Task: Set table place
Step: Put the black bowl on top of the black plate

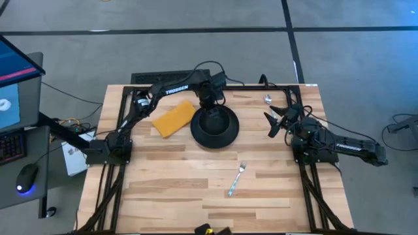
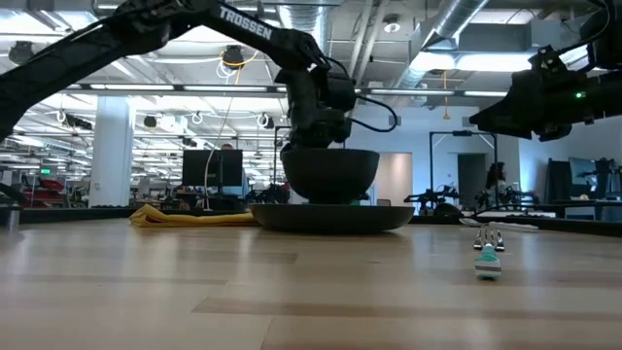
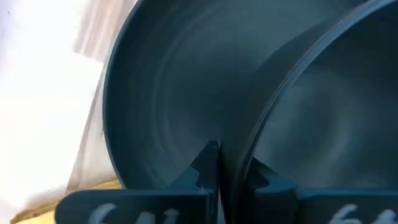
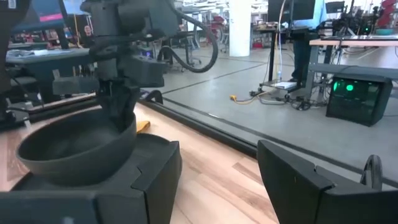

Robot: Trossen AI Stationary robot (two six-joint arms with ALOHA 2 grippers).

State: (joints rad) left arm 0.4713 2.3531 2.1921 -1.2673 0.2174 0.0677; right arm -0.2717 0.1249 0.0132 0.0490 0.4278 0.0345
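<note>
Lying alone on bare planks of the table (image 1: 196,196) nearest the front edge: a fork (image 1: 236,179). Farther back, gripping the bowl (image 1: 216,122) by its rim over the plate (image 1: 199,134), left gripper (image 1: 208,103) clenched; cloth (image 1: 174,118) just beside those fingers (touching the plate's edge). Hovering well apart near the right edge, right gripper (image 1: 279,120) spread wide, spoon (image 1: 268,99) just beyond.

High view: straight down over my whole table (image 1: 196,189). Low view: tabletop level, facing the room. Left wrist: pressed close to the bowl (image 3: 186,106). Right wrist: looks toward 9 o'clock; shares that bowl.
</note>
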